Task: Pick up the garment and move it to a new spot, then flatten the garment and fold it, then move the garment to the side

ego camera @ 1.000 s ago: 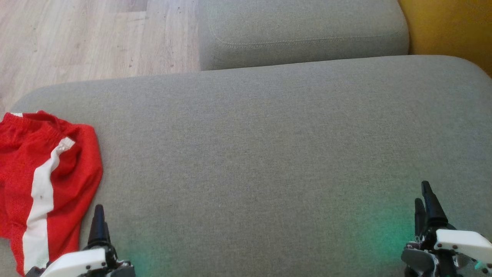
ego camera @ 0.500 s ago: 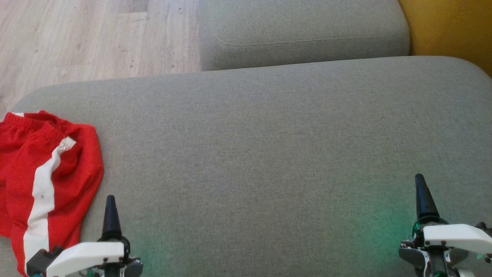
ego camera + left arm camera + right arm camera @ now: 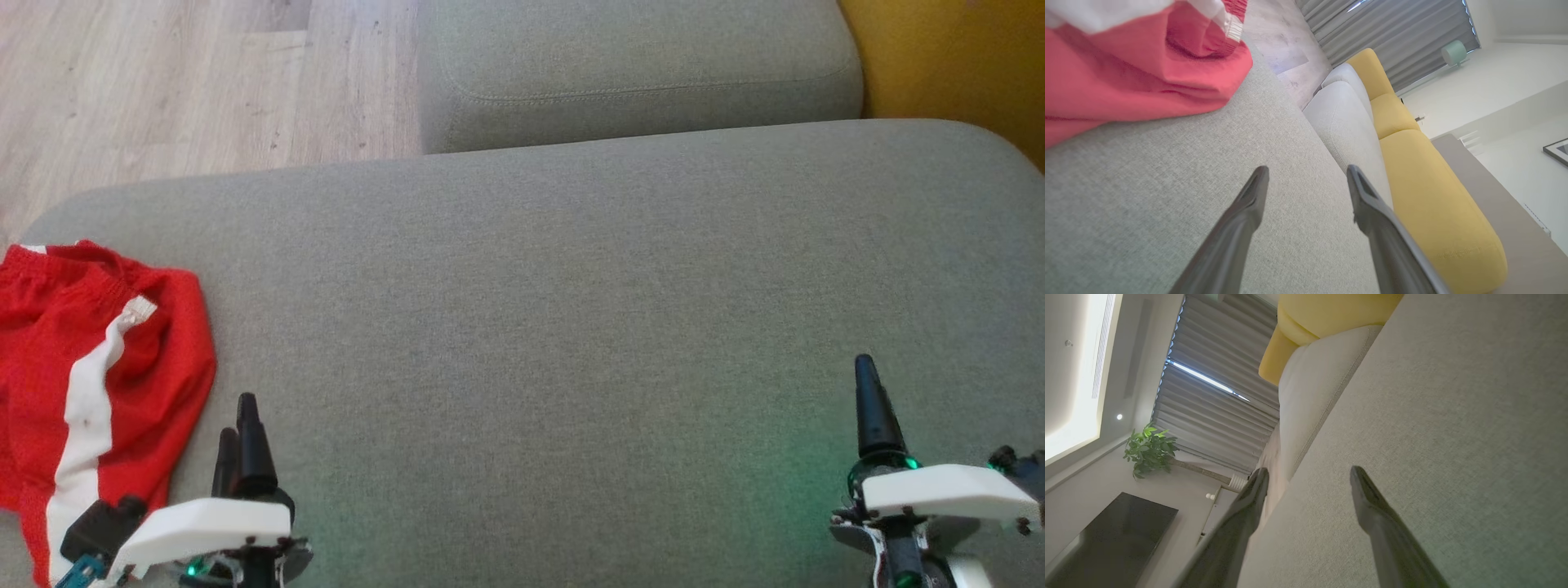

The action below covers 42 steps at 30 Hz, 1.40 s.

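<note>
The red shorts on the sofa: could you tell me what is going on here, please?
Nothing holds them. The red shorts lie loosely bunched at the left end of the grey seat cushion. The left gripper is open just beside them, not touching, and the right gripper is open and empty over the cushion's right side.

- No text, label, brand, number or sign can be read in any of the views.
</note>
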Motion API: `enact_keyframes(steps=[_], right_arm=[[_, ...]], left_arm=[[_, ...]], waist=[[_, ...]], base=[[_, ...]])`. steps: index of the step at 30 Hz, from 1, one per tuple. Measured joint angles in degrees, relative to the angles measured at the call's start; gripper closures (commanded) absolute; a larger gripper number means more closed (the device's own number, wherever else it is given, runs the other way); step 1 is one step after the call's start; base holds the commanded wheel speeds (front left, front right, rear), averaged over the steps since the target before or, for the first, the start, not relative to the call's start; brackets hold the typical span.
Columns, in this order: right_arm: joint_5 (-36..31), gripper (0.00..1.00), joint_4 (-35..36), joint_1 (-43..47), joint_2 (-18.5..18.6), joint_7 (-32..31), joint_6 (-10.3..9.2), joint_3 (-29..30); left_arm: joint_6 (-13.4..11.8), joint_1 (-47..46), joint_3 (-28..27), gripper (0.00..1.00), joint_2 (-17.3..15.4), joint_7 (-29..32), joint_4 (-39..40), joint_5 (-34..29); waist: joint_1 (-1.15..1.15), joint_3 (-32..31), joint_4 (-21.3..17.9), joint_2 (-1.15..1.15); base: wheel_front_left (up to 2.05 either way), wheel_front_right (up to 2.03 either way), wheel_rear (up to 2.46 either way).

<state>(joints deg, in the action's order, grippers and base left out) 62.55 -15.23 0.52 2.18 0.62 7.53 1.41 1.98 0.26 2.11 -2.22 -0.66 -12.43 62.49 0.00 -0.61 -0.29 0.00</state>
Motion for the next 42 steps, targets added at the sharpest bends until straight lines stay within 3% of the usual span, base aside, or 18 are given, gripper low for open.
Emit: enact_keyframes(steps=[15, 42], right_arm=[[-12.2, 0.0, 1.5, 0.0, 0.0, 2.6, 0.0, -2.0], [-31.6, 0.0, 2.8, 0.1, 0.1, 7.1, 0.0, -5.2]], left_arm=[[-1.2, 0.1, 2.4, 0.0, 0.0, -2.5, 1.6, -11.8], [-6.4, 0.2, 7.8, 0.0, -1.0, -7.1, 5.2, -32.0]], waist=[[0.0, -0.7, -0.7, 0.0], [0.0, -1.7, -0.7, 0.0]], base=[[0.0, 0.0, 0.0], [0.0, 0.0, 0.0]])
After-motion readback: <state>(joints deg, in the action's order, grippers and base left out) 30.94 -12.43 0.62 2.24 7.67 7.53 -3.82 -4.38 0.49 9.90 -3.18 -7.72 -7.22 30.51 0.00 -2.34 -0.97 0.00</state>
